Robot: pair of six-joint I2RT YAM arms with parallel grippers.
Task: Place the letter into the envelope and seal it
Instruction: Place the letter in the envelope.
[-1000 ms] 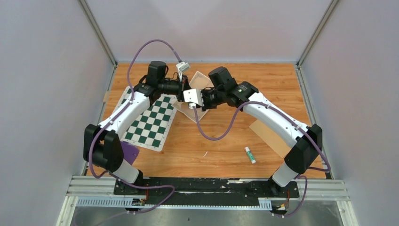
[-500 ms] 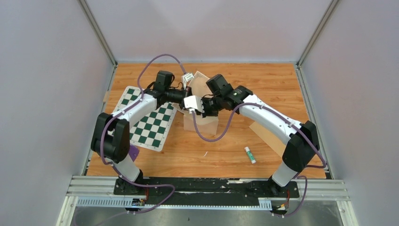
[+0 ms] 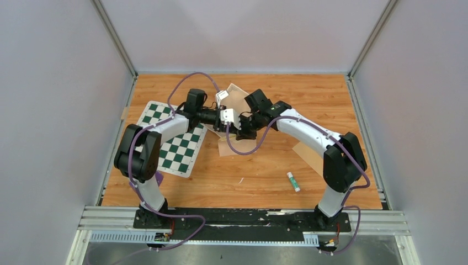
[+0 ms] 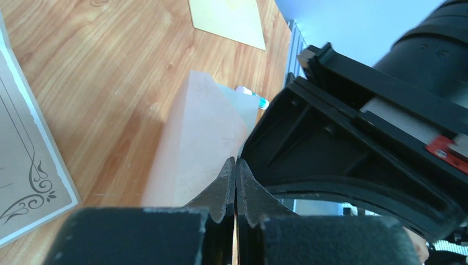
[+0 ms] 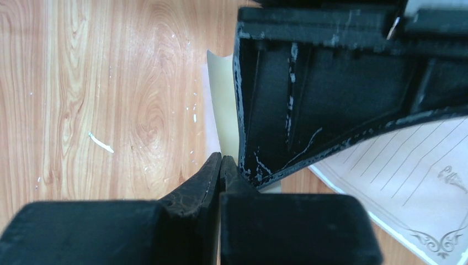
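My left gripper and right gripper pinch the pale peach paper envelope.
I should open its mouth toward the cream, ornate-bordered letter.

The chessboard mat lies on the left part of the table. Just beside its right edge, the left gripper and right gripper meet tip to tip, both pinched onto a thin sheet. The letter lies behind the mat's far right corner, partly under the two grippers. Well to the right of the mat lies the glue stick, and farther right still a flat rectangle, partly under the right arm.
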